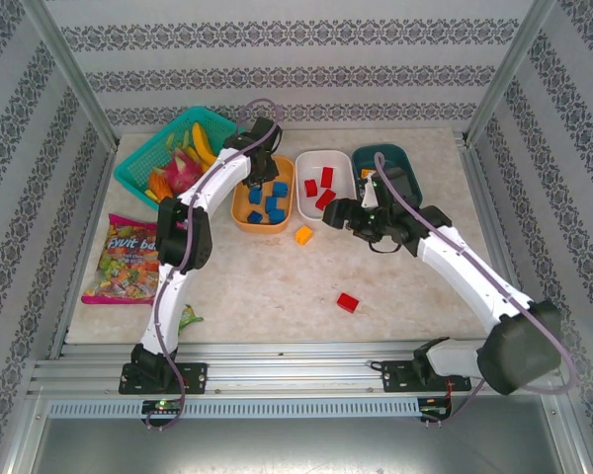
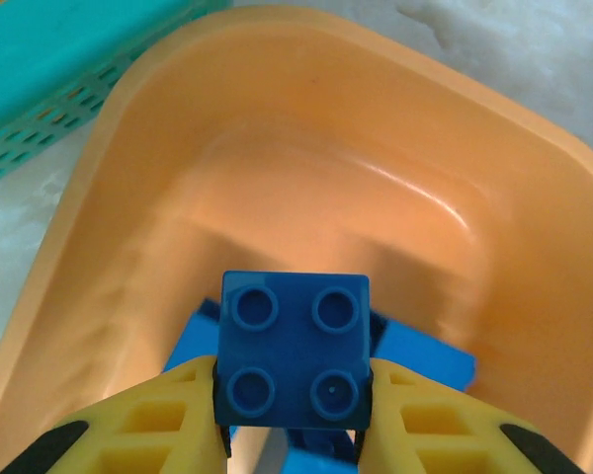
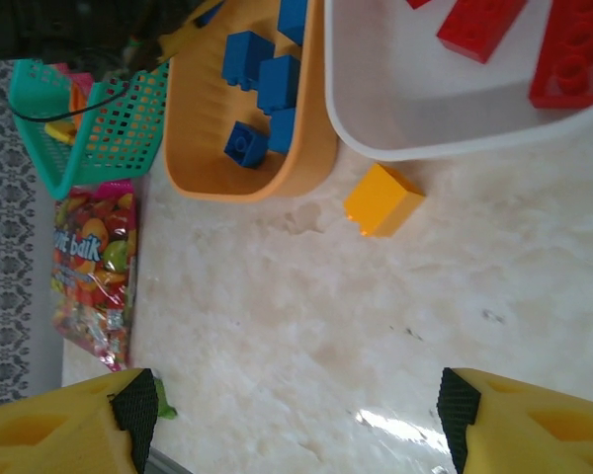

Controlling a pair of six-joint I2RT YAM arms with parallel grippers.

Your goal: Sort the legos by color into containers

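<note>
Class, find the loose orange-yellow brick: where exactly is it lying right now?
In the top view, the orange-yellow brick lies on the table near its centre, just in front of the gap between the orange tub and the white tub, touching neither.

Pale marbled table (image 1: 277, 286), and along the back sit a teal mesh basket (image 1: 143, 163), orange tub (image 1: 260, 227), white tub (image 1: 344, 188) and dark teal tub (image 1: 385, 154). An orange-yellow brick (image 1: 303, 234) lies loose just before the tubs, a red brick (image 1: 348, 302) nearer. At the left edge: candy bag (image 1: 127, 259), green scrap (image 1: 189, 318).
</note>
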